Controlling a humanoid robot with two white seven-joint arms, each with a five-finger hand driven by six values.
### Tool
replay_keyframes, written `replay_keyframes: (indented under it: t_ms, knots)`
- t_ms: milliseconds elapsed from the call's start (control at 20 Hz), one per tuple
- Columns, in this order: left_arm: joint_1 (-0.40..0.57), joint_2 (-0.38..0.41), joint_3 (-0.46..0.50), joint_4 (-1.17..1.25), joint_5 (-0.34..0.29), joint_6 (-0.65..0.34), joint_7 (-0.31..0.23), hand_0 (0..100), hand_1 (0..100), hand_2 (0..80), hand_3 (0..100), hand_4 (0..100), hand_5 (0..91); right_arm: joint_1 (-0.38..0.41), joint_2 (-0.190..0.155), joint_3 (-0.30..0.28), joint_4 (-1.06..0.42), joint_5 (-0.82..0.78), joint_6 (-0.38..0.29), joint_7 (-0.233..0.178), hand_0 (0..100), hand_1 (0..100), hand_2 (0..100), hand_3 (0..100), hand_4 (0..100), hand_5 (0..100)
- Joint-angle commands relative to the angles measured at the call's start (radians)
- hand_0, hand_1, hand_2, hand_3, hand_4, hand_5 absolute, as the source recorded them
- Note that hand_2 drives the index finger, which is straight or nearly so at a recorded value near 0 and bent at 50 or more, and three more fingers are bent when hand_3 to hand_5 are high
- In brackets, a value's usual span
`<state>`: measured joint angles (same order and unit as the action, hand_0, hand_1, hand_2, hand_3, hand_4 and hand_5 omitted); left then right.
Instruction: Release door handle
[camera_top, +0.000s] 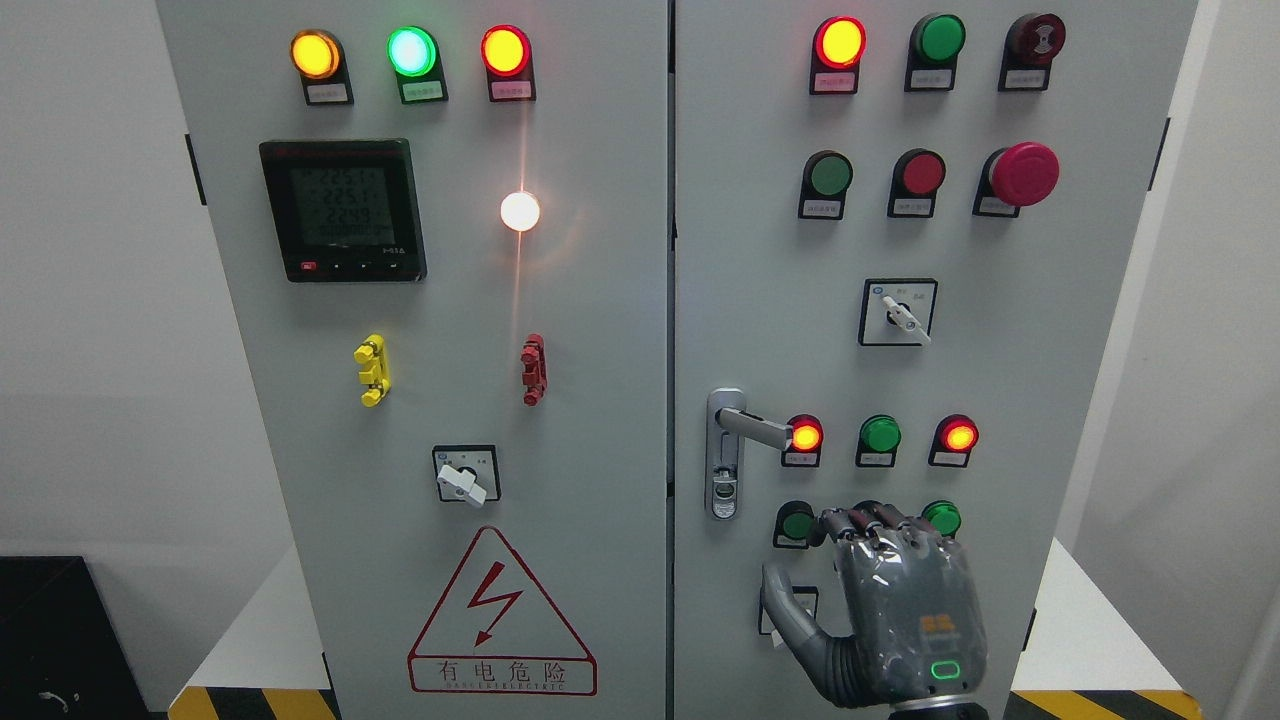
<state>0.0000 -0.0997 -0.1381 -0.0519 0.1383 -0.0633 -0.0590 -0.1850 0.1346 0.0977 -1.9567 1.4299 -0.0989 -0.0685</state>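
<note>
The grey metal door handle (752, 428) sits on the left edge of the cabinet's right door (1040, 330). Its lever is swung out to the right from a lock plate (724, 480). My right hand (835, 565) comes up from the bottom edge and hangs well below the lever, not touching it. Its fingers (865, 522) bend loosely toward the panel and the thumb (785, 603) sticks out to the left. Nothing is held in the hand. My left arm does not show.
Around the hand are lit red lamps (806, 436) and green buttons (881, 434). A rotary switch (900, 312) and a red mushroom button (1022, 174) sit higher up. The left door (600, 400) carries a meter (343, 210), lamps and a hazard triangle (500, 618).
</note>
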Motion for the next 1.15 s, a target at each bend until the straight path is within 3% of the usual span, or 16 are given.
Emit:
replay_keyframes:
  t_ms: [0,150,200,300,801,1102]
  knots:
    - [0.018,0.000,0.000,0.000,0.000,0.000,-0.001,12,56,0.0,0,0,0.0,0.074,0.002,-0.176,-0.064,-0.092,-0.120,-0.051,46,25,21,22,20,20]
    - [0.018,0.000,0.000,0.000,0.001,0.000,-0.001,12,56,0.0,0,0,0.0,0.079,0.000,-0.226,-0.062,-0.184,-0.188,-0.051,47,22,0,3,5,9]
    - [0.018,0.000,0.000,0.000,0.001,0.000,-0.001,12,56,0.0,0,0,0.0,0.079,-0.001,-0.237,-0.064,-0.215,-0.209,-0.051,49,19,0,0,0,4]
    - [0.018,0.000,0.000,0.000,0.000,0.000,-0.001,12,56,0.0,0,0,0.0,0.078,0.002,-0.246,-0.064,-0.262,-0.228,-0.056,50,16,0,0,0,0]
    - [0.018,0.000,0.000,0.001,0.000,0.000,-0.001,12,56,0.0,0,0,0.0,0.082,0.003,-0.262,-0.093,-0.325,-0.263,-0.068,48,16,0,0,0,0]
    - [0.018,0.000,0.000,0.000,0.000,0.000,-0.001,12,56,0.0,0,0,0.0,0.084,0.003,-0.260,-0.119,-0.325,-0.260,-0.070,45,20,0,0,7,12]
